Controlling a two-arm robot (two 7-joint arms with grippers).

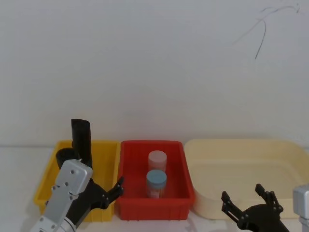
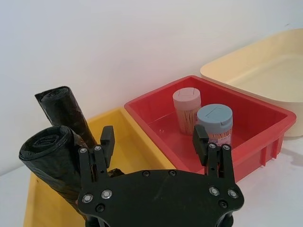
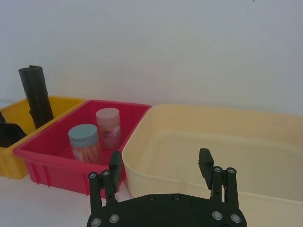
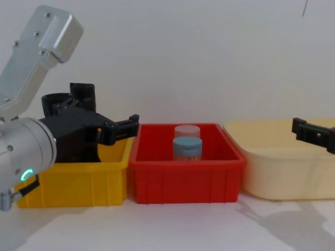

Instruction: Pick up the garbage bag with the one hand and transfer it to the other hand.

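Note:
Two black rolls stand in the yellow bin (image 1: 105,151). The thicker one, the garbage bag (image 2: 46,152), stands nearer me, also seen as the garbage bag (image 1: 64,155); a slimmer roll (image 2: 60,108) leans behind it. My left gripper (image 2: 152,139) hovers open over the bin's front part. The bag stands just outside one of its fingers (image 2: 106,140), not between them. That arm carries a green light (image 4: 24,174). My right gripper (image 1: 242,192) is open and holds nothing, low in front of the cream tub (image 1: 241,145), also shown as the right gripper (image 3: 160,161).
A red bin (image 1: 154,208) sits between the yellow bin and the cream tub. It holds a pink-lidded jar (image 1: 157,162) and a blue-lidded jar (image 1: 156,181). A white wall rises close behind the bins. Bare white table runs along the front.

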